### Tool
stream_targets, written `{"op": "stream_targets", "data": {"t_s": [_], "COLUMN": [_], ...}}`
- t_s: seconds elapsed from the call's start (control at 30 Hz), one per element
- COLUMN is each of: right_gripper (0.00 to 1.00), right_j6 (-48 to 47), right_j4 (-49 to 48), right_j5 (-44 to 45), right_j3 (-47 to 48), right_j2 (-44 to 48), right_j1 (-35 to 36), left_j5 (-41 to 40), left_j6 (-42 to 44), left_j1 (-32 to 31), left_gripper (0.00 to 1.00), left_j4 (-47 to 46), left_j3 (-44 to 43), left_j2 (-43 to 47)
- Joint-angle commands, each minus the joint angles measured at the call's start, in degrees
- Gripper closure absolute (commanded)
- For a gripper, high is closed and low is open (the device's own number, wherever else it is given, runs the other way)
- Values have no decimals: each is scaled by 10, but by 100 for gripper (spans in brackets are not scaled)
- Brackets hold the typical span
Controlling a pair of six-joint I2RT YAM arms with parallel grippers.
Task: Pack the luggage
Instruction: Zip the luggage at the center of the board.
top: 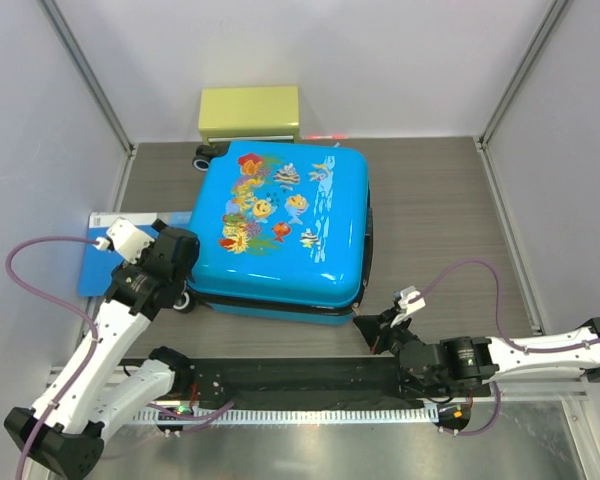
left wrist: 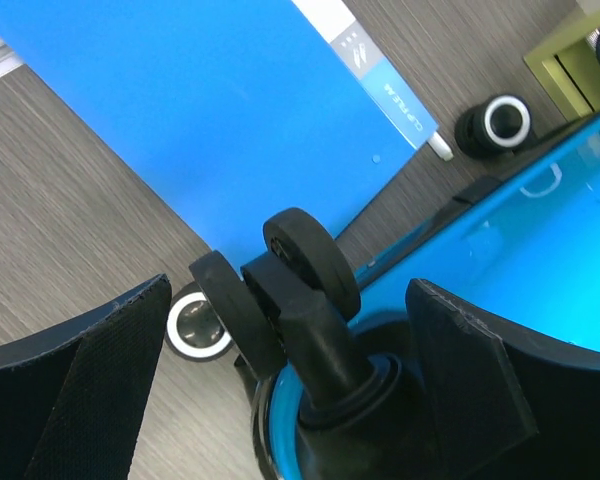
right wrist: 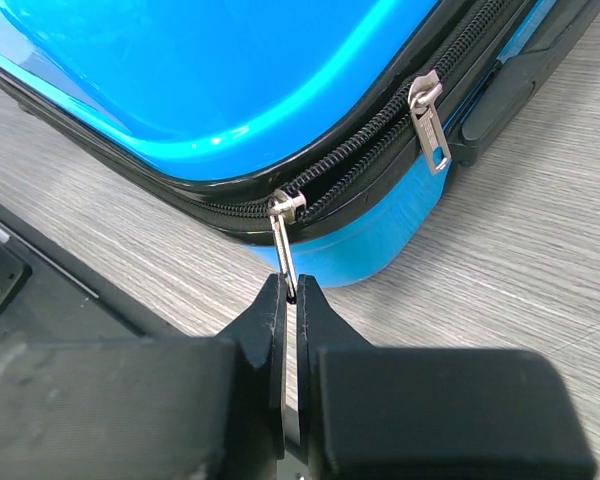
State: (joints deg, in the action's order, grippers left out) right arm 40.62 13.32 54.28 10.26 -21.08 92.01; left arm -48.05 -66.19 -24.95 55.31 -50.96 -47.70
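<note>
Jaws on the right arm are pinching shut on a slim metal zipper pull [right wrist: 283,240] at the near right corner of the luggage [top: 280,225], while the left jaws are gaping open around a matt black twin caster [left wrist: 308,262] at its near left corner. The glossy blue hard shell is lying flat on the grey wood-grain worktop [top: 430,200], fish print up, wheeled end pointing left, its round-cornered outline looking nearly square from above.

Luggage [top: 280,235] flat, middle of desk [top: 430,200]. Box [top: 248,113] behind it, far edge. Folder [top: 98,268] left of it. Right tool [top: 362,326] at near-right corner, clamped on zip pull [right wrist: 283,245].
</note>
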Motion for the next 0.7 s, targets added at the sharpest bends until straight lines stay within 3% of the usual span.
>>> {"op": "stream_targets", "data": {"t_s": [0.0,0.27,0.4,0.57,0.67], "right_gripper": [99,99,99,99,99], "right_j6": [10,-31,4,28,31], "right_j4": [-23,-23,14,35,35], "right_j5": [25,14,17,31,31], "right_j3": [9,25,31,34,35], "right_j2": [19,41,60,103,109], "right_j1": [-4,-3,-3,-3,-4], "left_j5": [16,22,37,61,71], "left_j6": [-29,-48,-38,18,40], "left_j1": [0,9,17,23,30], "left_gripper": [0,0,0,27,59], "left_j4": [9,-39,-87,-191,-237], "left_j3": [13,70,103,141,154], "left_j2": [-35,-43,-44,-33,-26]}}
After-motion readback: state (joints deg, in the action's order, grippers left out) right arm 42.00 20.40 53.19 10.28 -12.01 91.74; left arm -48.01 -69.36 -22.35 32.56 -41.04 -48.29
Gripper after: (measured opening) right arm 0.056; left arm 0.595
